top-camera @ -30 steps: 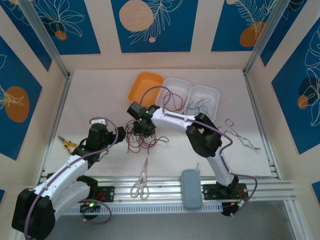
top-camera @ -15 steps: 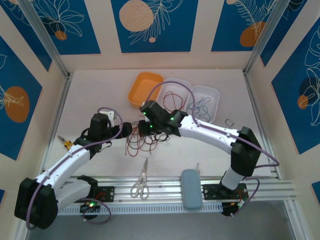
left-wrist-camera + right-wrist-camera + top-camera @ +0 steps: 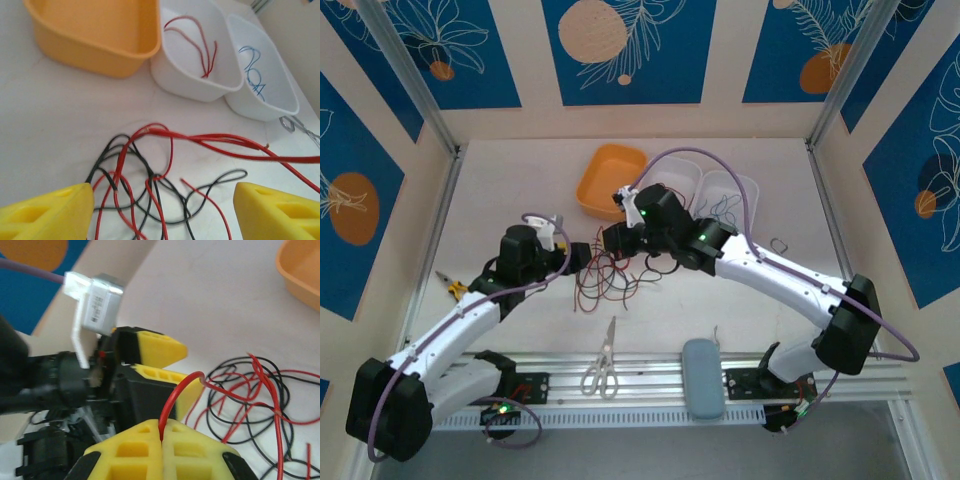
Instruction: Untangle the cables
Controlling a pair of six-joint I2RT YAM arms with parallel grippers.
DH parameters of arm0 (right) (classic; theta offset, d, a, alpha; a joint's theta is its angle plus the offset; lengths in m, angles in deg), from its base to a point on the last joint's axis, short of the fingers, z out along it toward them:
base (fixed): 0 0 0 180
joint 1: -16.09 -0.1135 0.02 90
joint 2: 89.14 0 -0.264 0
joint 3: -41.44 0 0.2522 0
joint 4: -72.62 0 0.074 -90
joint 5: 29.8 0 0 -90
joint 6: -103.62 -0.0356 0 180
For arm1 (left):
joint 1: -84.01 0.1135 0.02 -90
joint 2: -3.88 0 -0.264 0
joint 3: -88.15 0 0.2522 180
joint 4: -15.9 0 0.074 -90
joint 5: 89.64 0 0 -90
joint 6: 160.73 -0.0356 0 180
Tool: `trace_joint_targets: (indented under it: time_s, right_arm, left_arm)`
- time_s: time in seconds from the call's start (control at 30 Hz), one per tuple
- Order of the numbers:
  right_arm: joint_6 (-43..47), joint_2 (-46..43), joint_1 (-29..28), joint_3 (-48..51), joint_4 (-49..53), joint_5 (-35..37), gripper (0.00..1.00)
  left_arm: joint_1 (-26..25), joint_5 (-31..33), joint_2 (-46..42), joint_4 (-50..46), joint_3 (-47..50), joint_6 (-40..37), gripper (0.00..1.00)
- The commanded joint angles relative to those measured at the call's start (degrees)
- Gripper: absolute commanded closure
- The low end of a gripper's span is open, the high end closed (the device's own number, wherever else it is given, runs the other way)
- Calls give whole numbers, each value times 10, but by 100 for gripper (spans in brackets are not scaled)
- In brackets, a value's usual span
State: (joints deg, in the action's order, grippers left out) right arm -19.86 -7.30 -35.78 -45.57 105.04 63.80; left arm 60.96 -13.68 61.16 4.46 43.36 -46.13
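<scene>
The cables [image 3: 610, 282], a red-and-black tangle, lie mid-frame in the top view, below the orange bin [image 3: 610, 175]. The right gripper [image 3: 162, 436] has its fingers together, pinching 1 red strand [image 3: 170, 397]. The left gripper [image 3: 162, 210] faces the pile, fingers apart. Best, I judge: pin the black loops low, then draw the red strand away slowly.

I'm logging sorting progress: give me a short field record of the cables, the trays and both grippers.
Left gripper: jaws open, facing the tangle
Right gripper: jaws shut on a red cable
Tangle: red and black cables, loose on the table
Orange tray: no cable seen
Middle white tray: red cables
Far white tray: blue cable
</scene>
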Motion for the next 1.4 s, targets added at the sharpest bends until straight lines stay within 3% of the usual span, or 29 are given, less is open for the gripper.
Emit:
trace_joint_targets:
  time_s: [0.0, 0.33, 0.63, 0.77, 1.17, 1.37]
  right_arm:
    - [3, -16, 8, 1, -14, -39, 100]
    - [-15, -28, 18, -9, -17, -40, 100]
    - [0, -24, 45, -34, 13, -13, 100]
    - [26, 3, 77, -65, 50, 34, 100]
    - [135, 176, 169, -172, 86, 150, 100]
    - [139, 265, 201, -227, 98, 158, 100]
  left_arm:
    - [-8, -5, 15, 110, 29, -84, 25]
    - [-23, -6, 148, 308, 73, -136, 25]
    - [-29, 23, 198, 287, 31, -118, 24]
    - [-28, 44, 193, 260, 26, -108, 20]
    - [-29, 51, 153, 205, 15, -111, 10]
    - [-29, 56, 144, 143, -9, -118, 10]
